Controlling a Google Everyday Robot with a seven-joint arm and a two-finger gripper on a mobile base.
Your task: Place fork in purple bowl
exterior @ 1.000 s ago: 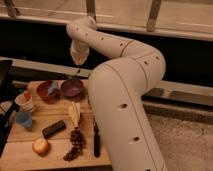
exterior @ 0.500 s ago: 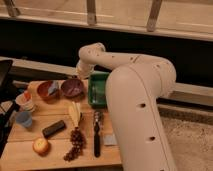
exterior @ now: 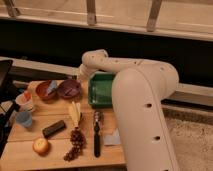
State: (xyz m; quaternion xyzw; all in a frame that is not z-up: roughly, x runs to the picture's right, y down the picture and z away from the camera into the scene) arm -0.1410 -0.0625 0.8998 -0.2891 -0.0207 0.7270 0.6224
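Where two bowls sit: pincer point(exterior: 80, 80), one purple bowl point(exterior: 69, 89).

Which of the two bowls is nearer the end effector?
The purple bowl, the right one of the pair, next to the green tray. The end effector sits just above its right rim; the red-brown bowl lies farther left.

Pincer point(exterior: 81, 80) in view; fork too small to find; green tray point(exterior: 100, 90) partly covered.
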